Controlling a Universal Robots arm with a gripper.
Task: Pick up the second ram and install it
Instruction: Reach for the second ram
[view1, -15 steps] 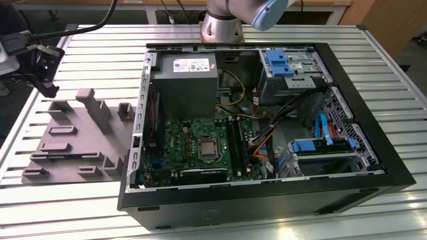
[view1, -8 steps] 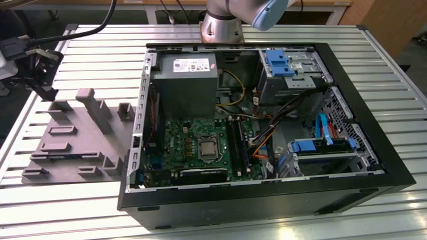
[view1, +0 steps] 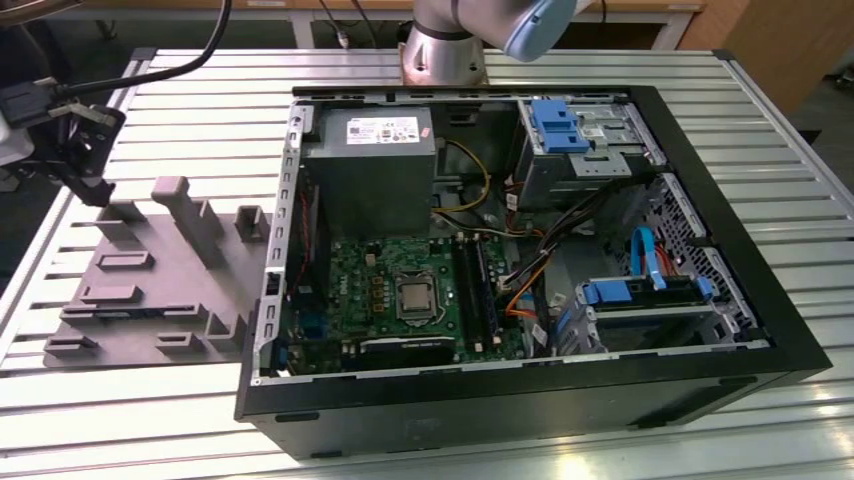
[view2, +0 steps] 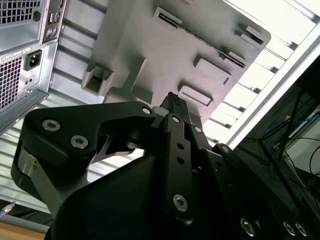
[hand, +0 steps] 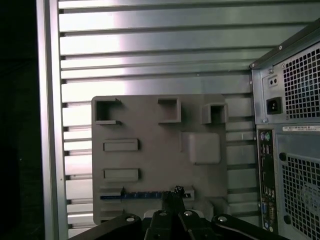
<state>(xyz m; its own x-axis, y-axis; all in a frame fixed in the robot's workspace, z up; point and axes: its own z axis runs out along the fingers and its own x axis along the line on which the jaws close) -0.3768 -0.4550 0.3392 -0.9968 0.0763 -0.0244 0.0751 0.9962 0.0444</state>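
slatted table (hand: 150, 50): one ram (hand: 140, 195) (hand (hand: 175, 194) near)

A table (view1: 761, 150) of long silvery metal slats with narrow dark grooves between them carries everything; two things lie directly on it. A flat grey plastic plate (view1: 147, 300), studded with blocks and posts, sits toward the exterior view's left; an open black computer case (view1: 534, 410) lies on its side just beside the plate, toward that view's right; in the first wrist view a strip of bare slats shows between them, so they are apart. At the far edge the arm's round base (view1: 441, 55) seems to stand on the table.
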